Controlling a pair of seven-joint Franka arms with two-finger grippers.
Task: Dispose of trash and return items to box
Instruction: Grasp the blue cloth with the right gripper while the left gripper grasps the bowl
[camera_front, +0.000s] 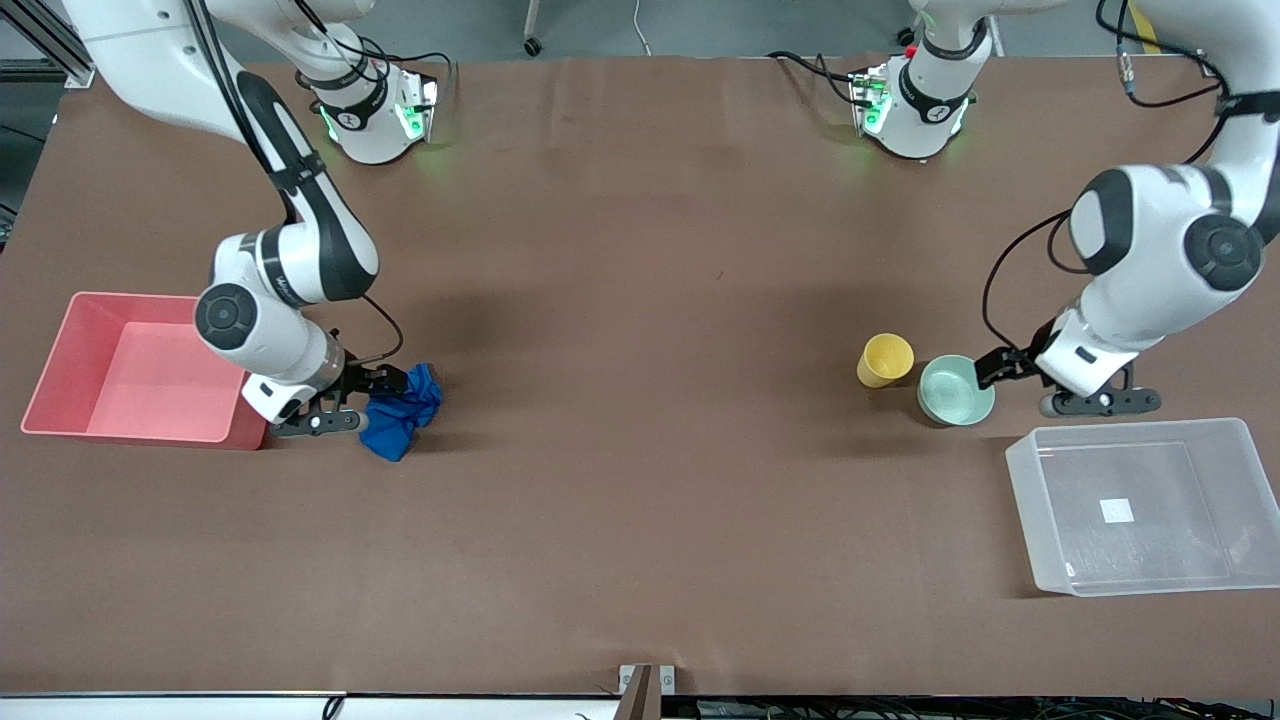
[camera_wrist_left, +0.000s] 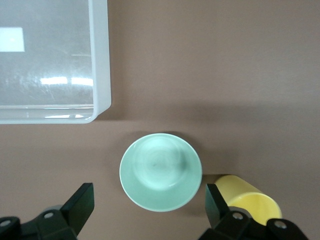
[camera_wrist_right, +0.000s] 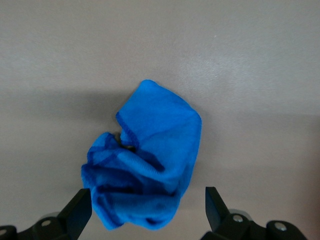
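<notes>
The blue cloth wad (camera_front: 405, 410) lies on the table beside the pink bin (camera_front: 60, 350). My right gripper (camera_front: 386, 383) is open just over the wad's bin-side end; in the right wrist view the cloth (camera_wrist_right: 150, 165) reaches in between the fingers (camera_wrist_right: 80, 210) of the gripper (camera_wrist_right: 147, 212). The mint bowl (camera_front: 955, 390) and the yellow cup (camera_front: 885, 360) stand side by side. My left gripper (camera_front: 988, 370) is open high above the table, short of the bowl; in the left wrist view (camera_wrist_left: 149, 205) the bowl (camera_wrist_left: 161, 171) sits just ahead of the fingers and the cup (camera_wrist_left: 250, 200) beside one. Both grippers hold nothing.
The clear box (camera_front: 1180, 490), with a white label, stands at the left arm's end of the table, nearer the front camera than the bowl; its corner shows in the left wrist view (camera_wrist_left: 100, 60). The pink bin stands at the right arm's end.
</notes>
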